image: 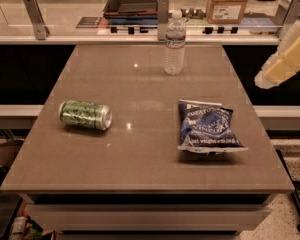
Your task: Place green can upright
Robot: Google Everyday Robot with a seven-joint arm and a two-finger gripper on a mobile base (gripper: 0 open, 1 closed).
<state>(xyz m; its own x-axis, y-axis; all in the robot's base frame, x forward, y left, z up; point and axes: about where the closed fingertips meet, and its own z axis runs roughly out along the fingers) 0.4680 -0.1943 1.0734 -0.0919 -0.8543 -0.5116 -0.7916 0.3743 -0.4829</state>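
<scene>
The green can lies on its side on the left part of the brown table, its silver end pointing right. My gripper is a pale, blurred shape at the right edge of the camera view, off the table's right side and above its level. It is far from the can and holds nothing that I can see.
A clear plastic water bottle stands upright at the table's far middle. A blue chip bag lies flat on the right part. Behind the table runs a counter with a dark tray and a cardboard box.
</scene>
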